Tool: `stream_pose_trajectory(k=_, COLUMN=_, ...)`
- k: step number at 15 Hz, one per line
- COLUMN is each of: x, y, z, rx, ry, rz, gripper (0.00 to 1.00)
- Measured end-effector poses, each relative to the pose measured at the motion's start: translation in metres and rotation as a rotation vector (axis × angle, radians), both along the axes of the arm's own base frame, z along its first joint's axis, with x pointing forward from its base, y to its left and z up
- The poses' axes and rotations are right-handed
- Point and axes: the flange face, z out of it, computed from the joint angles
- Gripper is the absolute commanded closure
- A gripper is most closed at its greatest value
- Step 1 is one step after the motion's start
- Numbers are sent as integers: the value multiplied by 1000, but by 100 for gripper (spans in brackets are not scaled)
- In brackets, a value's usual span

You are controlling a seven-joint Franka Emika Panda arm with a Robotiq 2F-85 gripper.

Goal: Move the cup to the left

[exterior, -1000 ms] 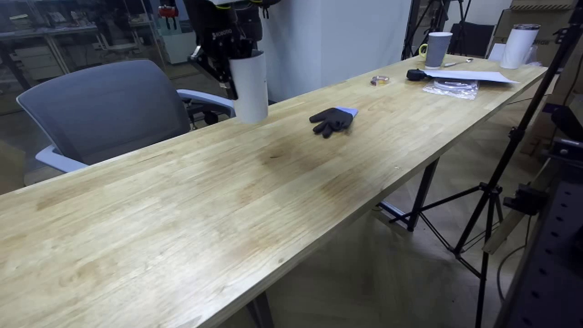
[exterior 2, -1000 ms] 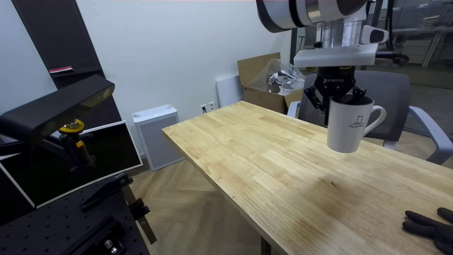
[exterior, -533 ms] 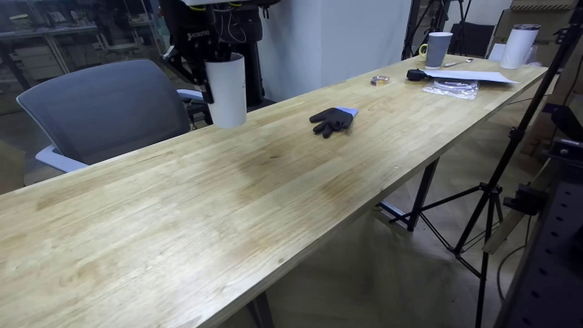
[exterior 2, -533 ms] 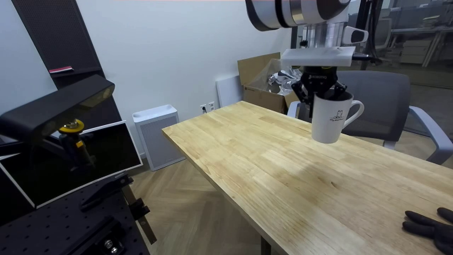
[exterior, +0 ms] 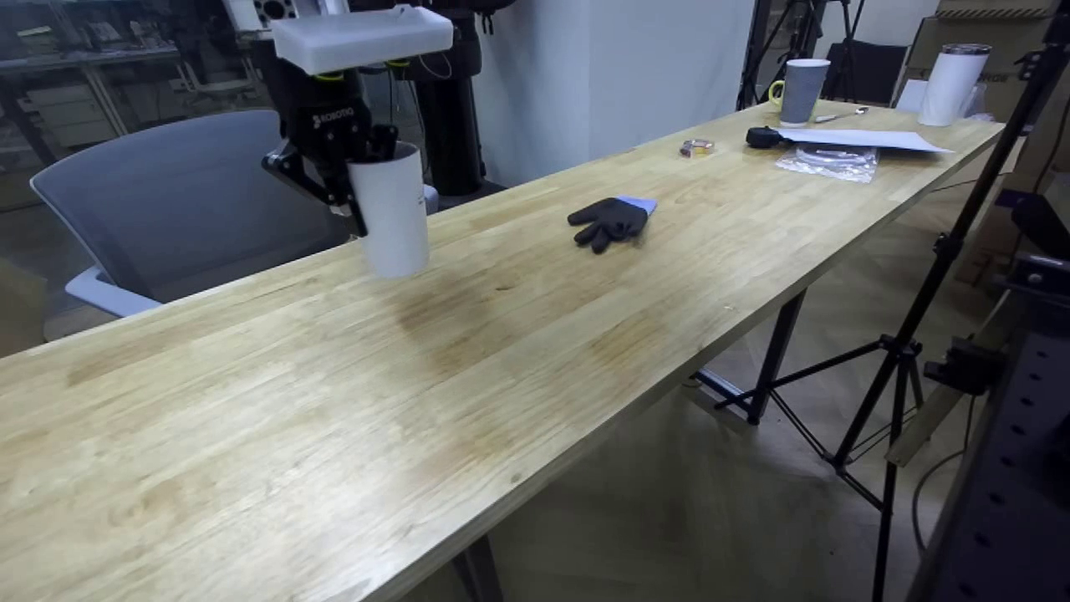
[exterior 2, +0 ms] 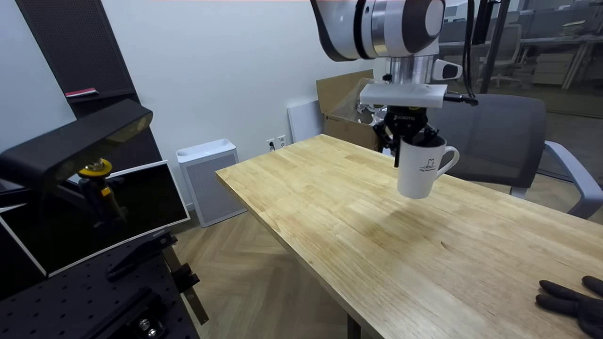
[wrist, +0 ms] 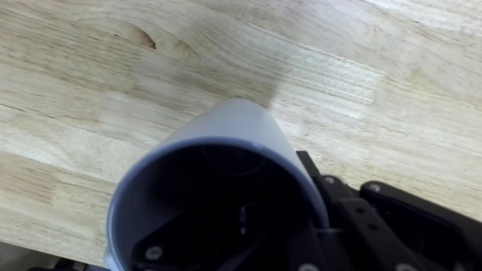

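Since the earlier frame, the mug (exterior: 391, 221) and the pincer (exterior 2: 401, 154) have shifted together leftward in both exterior views and sit lower in the first of them; the glove (exterior: 613, 222) has not moved. Pincer status: narrow, clamped on the mug's wall, one finger (exterior 2: 397, 159) against the outside and the other finger inside the mouth. The handle (exterior 2: 451, 161) projects on the side opposite the grip. Mug position: over the surface (exterior: 251, 435), near the edge beside the chair (exterior: 192, 192), well apart from the glove, close to upright. A shadow (exterior: 443, 330) lies offset from the mug's base, so I judge the mug slightly raised; no view confirms contact. Step in hand, as I read it: the leftward transfer, probably in its late part, with set-down to follow. For the next move, I should first confirm that the offset to the left satisfies the task, then descend straight down at low speed, holding the mug upright until its base seats evenly. Release only after that: part the fingers slightly, then raise the pincer vertically so that the inner finger does not catch the rim and tip the mug.
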Motion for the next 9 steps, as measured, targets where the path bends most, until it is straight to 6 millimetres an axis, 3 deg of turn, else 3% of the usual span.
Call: stream_pose_trajectory(k=9, x=26, y=26, z=-48, rx=-74, ry=-1, rz=68, gripper=98)
